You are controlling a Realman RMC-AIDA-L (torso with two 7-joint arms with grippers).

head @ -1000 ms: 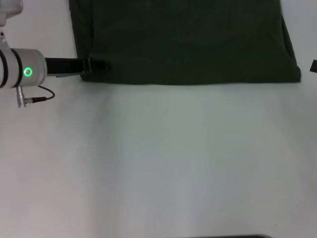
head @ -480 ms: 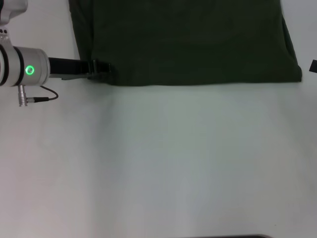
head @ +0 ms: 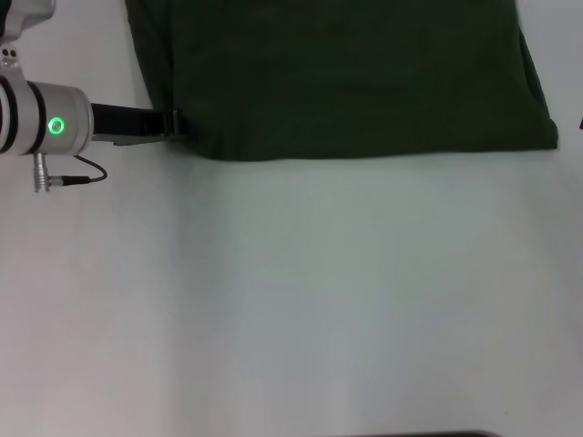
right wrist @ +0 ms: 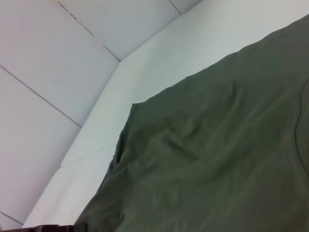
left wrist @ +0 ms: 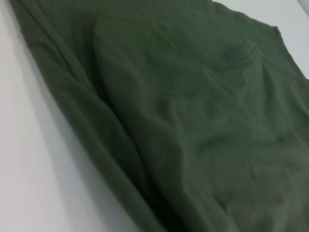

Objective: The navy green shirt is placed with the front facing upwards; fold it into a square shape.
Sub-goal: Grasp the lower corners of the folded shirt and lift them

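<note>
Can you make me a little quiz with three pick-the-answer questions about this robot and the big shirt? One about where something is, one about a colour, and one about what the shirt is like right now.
1. Where is the left gripper?
A. At the shirt's near left corner
B. In the middle of the bare table
C. At the shirt's right edge

2. What colour is the small light on the left arm?
A. Red
B. Green
C. Blue

3. How does the navy green shirt lie?
A. Rolled into a ball
B. Hanging in the air
C. Spread on the white table, with soft wrinkles

Answers:
1 is A: the head view shows the dark gripper tip meeting the cloth at that corner.
2 is B: a green ring glows on the arm's white body.
3 is C: the head view shows it spread over the table, and the left wrist view shows gentle creases.
</note>
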